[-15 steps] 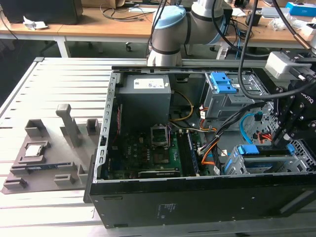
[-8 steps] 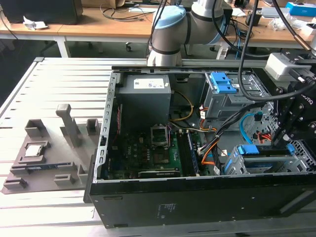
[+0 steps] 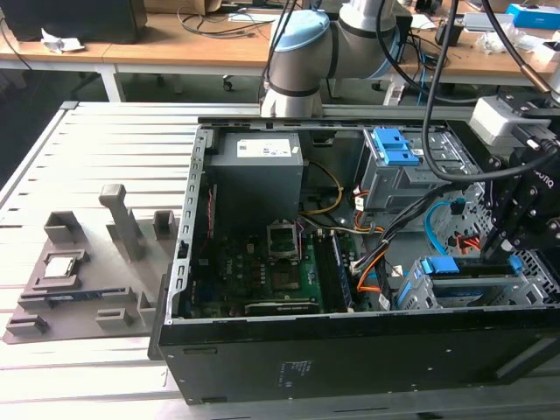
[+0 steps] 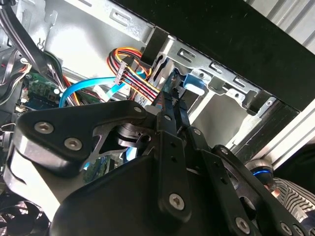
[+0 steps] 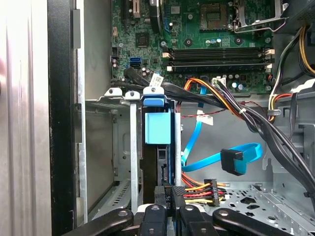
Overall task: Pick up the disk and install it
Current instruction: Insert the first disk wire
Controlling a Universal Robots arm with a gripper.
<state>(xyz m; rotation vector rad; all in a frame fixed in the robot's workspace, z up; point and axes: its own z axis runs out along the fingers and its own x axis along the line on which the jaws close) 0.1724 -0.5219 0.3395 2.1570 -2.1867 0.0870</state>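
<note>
Reaching down into the open computer case (image 3: 350,367) at the lower right of the exterior view, gripper (image 3: 494,254) poised over the front metal bay (image 3: 529,289). Fingers (image 5: 178,194) drawn close together in both wrist views, pinched on the near edge of the disk (image 5: 157,128). Disk standing on edge inside the bay's slot, blue bracket facing the camera in the first wrist view, silver rails touching it on either side. Same blue bracket (image 4: 194,83) just beyond the fingertips in the second wrist view, against the bay's sheet-metal wall. In the exterior view, disk (image 3: 464,267) seen as a blue-and-silver strip along the top of the bay, directly beneath the gripper.

Beside the bay in the first wrist view: a loose blue data cable (image 5: 231,160) and a bundle of coloured power wires (image 5: 204,187), both apart from the disk. Motherboard (image 3: 262,271) lying across the case floor. Blue-topped grey drive cage (image 3: 394,149) at upper centre-right of the exterior view, well apart from the gripper. Grey fixture tray (image 3: 96,306) at the lower left, on the ribbed table (image 3: 96,166), carrying a small square chip (image 3: 61,265).
</note>
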